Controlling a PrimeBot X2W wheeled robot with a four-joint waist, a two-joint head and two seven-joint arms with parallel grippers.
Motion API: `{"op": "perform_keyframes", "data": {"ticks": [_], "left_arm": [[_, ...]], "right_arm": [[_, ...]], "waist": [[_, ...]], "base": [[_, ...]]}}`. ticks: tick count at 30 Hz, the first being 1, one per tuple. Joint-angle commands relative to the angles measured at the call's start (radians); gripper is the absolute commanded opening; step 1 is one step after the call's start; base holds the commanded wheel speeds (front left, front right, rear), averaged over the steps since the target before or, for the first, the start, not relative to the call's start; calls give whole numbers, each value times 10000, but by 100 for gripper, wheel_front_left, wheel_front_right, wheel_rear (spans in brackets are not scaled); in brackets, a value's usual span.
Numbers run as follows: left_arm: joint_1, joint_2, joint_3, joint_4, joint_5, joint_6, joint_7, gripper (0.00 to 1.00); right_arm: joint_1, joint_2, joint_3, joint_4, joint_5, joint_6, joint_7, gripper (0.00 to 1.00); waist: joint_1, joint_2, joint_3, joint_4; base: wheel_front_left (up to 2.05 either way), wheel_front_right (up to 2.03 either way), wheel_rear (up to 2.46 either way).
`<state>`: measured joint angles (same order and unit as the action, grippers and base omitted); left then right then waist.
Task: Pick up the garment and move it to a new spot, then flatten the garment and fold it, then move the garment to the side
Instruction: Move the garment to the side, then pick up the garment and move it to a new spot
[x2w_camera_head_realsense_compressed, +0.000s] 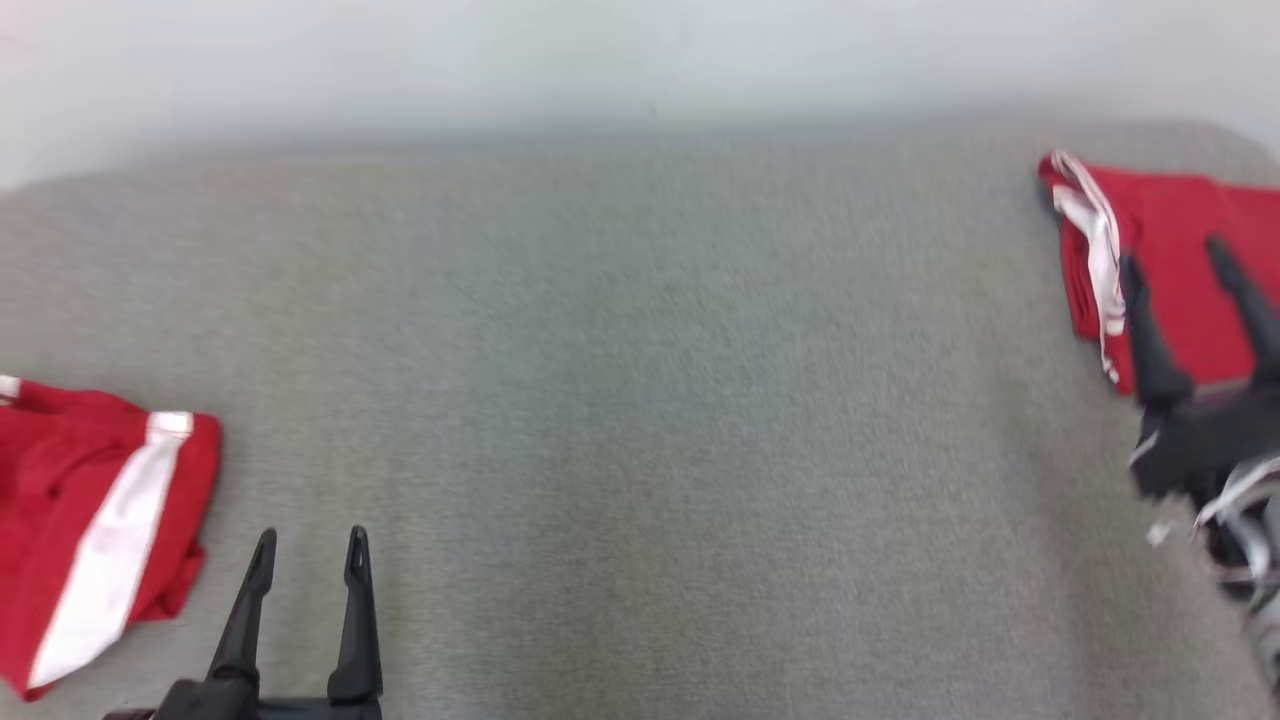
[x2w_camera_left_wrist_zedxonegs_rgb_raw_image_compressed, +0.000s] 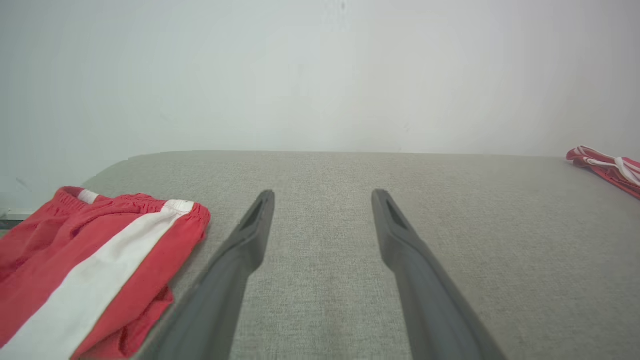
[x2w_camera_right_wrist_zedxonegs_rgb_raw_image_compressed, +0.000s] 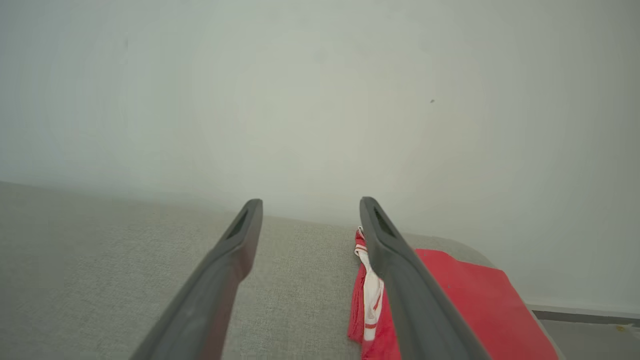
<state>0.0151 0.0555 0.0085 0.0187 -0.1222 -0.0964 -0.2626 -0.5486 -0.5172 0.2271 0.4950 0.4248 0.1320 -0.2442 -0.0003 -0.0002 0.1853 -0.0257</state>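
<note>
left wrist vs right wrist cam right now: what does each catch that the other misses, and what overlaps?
Left wrist: the open left gripper and rumpled red shorts with a white stripe, lying to its left. Right wrist: the open right gripper and a strip of floor at lower right. Both: the folded red garment, the grey surface, the pale wall.

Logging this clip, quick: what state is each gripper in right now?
Left gripper: open, holding nothing.
Right gripper: open, holding nothing.
</note>
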Motion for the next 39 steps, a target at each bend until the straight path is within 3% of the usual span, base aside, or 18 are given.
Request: {"op": "perform_keyframes", "data": {"ticks": [1,11,21,39], "left_arm": [[163,-12,45,26,12,4,-30,100],[457,-36,24,298,-77,-43,-30,100],[533,-47,1,459,-161,-28,-30,100],[364,29,246,1001,94,-41,-30,100]], "right_arm": [[243,111,-108,-124,-8,-27,-48,100],[3738,2096,-1505,-2417,-488,-27,250,100],[5979,3771,-2169,-4410,-997,-27,593,100],[6949,4496,-1972,-4702,-1892,-27,485,100]], "waist": [[3,2,-873,606],[3,2,-1436,591],[3,2,-1595,413],[3,2,-1908,494]], "base": [[0,0,0],[0,0,0],[0,0,0],[0,0,0]]}}
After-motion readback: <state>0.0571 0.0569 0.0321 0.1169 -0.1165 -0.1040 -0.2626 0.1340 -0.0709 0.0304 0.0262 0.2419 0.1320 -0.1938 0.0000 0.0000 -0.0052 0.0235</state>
